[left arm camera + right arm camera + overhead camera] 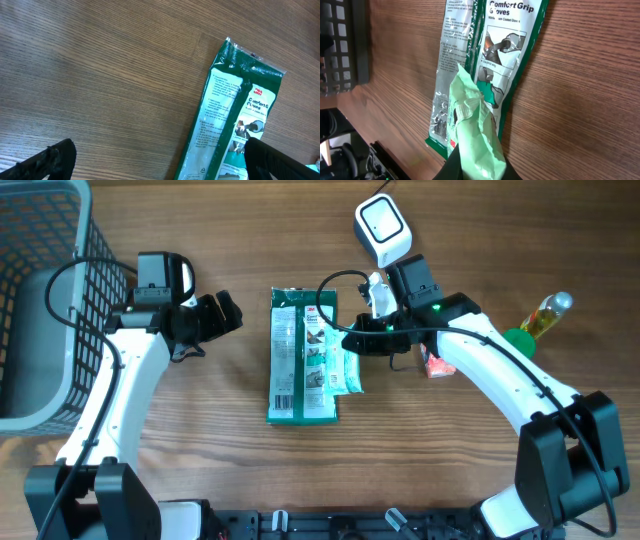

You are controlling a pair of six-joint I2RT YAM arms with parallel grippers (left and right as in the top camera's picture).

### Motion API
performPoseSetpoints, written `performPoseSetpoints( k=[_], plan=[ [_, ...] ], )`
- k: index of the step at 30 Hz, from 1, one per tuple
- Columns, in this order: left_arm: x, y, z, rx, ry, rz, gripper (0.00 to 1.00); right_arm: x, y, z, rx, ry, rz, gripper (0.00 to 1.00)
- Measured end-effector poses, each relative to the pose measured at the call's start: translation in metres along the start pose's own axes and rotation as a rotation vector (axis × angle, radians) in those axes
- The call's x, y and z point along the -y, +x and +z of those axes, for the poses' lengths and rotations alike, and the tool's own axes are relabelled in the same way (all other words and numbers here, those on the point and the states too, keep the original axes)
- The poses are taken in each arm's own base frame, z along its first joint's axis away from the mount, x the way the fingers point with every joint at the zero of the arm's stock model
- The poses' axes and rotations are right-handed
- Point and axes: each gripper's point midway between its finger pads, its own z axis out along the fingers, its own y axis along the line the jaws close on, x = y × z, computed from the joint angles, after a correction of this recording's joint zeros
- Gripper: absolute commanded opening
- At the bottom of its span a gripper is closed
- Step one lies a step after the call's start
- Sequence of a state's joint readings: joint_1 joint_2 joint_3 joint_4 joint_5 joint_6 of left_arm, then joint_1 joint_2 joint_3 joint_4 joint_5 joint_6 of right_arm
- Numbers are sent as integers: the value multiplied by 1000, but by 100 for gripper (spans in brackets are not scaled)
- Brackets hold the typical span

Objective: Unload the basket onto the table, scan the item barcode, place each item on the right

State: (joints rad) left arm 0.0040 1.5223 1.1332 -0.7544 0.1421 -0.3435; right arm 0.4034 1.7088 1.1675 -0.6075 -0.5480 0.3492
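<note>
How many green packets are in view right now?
2. The gloves pack, dark green, lies flat mid-table. The pale green packet is gripped in the right hand and overlaps that pack's right edge. More could be hidden underneath.

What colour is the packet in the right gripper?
The packet is pale green; right wrist view.

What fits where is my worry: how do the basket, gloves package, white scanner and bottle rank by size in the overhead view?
1. basket, largest even though the frame edge cuts it off.
2. gloves package.
3. white scanner and bottle: these look about alike, so I won't rank them.
</note>
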Motion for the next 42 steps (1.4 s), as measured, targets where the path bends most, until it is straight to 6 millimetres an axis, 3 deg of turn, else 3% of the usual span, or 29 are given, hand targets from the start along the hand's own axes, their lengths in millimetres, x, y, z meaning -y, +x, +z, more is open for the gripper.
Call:
performPoseSetpoints(
  k=[3,6,11,17,19,22,25,28,33,38,42],
  plan=[
    [0,0,0,0,0,0,100,1,8,-3,-36,14,23,4],
    [0,0,0,0,0,0,100,-2,2,-15,-42,53,29,4],
    [-1,0,0,1,-4,0,100,-7,-11,-67,-52,234,-36,4],
    [-1,0,0,1,-4,0,100,-44,-90,-182,274,477,-294,4],
    [-1,0,0,1,-4,0,100,-45,-110,-205,368,569,-381,4],
    [-1,0,0,0,-4,0,100,-36,-133,-220,430,706,-479,4],
    [-1,0,0,0,-4,0,100,-24,-164,-217,481,811,-520,4],
    [-1,0,0,1,-3,0,100,-4,-192,-195,479,905,-545,4],
    [-1,0,0,0,-4,0,100,33,-237,-142,466,1107,-612,4],
    [-1,0,0,0,-4,0,100,35,-273,-98,541,1298,-704,4],
    [-1,0,0,0,-4,0,100,40,-281,-74,561,1358,-729,4]
  ],
)
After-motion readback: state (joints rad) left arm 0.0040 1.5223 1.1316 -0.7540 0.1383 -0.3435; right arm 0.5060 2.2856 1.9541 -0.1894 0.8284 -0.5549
